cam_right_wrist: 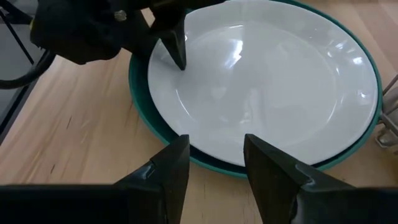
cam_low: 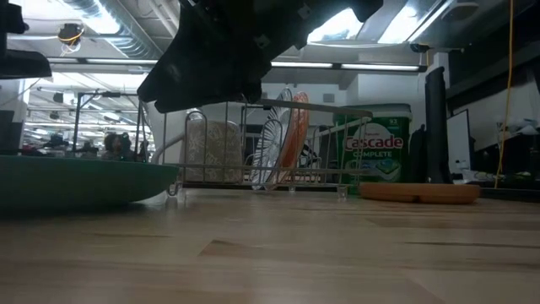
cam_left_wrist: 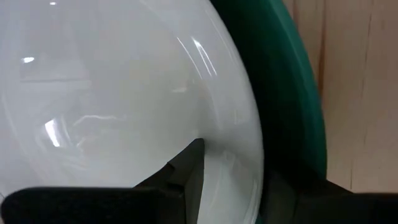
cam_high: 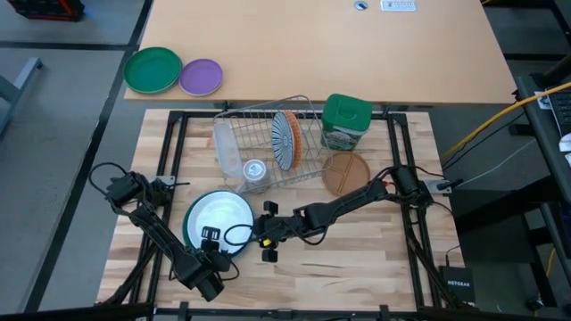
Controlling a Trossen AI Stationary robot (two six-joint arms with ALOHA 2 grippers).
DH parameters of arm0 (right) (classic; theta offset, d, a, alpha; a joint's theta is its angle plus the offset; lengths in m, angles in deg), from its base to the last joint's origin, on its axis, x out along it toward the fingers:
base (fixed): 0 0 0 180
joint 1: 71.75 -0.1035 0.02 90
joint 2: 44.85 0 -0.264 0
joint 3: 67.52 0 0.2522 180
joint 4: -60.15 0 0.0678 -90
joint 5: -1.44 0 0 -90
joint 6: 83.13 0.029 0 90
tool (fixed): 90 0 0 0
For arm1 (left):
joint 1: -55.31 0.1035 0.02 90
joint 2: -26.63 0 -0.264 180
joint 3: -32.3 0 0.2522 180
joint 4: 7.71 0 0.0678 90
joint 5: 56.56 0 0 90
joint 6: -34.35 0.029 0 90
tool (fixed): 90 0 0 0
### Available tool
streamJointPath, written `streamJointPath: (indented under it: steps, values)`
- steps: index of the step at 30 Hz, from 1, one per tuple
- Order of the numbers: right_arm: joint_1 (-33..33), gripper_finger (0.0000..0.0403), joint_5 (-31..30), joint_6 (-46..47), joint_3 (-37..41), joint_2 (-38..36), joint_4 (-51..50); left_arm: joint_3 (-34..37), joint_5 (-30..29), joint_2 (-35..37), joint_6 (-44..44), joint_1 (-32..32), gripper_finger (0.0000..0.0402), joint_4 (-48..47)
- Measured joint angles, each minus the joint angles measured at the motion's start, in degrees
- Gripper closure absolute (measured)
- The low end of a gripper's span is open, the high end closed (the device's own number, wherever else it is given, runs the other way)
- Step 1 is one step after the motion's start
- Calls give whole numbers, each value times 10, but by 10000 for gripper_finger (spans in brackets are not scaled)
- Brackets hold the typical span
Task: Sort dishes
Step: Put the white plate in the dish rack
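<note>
Closely, grippers (cam_right_wrist: 214, 162) at white plate (cam_right_wrist: 267, 81) rim

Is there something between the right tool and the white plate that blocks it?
Nothing visible blocks it. The right tool stands open just before the near rim of the white plate, which lies on the teal plate. The left tool is at the plate's other edge.

The round white plate (cam_high: 223, 218) hides most of the large teal plate (cam_high: 191, 234) beneath it; only its rim shows.
</note>
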Motion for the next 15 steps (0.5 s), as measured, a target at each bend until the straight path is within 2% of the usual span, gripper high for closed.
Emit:
streamJointPath:
  steps: [3,8,15]
  values:
    - [0,246,0,0,0,0,0,1,-5,-1,0,0,310,5]
    - [0,246,0,0,0,0,0,1,-28,-1,-2,-2,373,6]
    - [0,246,0,-3,0,0,3,1,-52,-2,-23,-3,382,3]
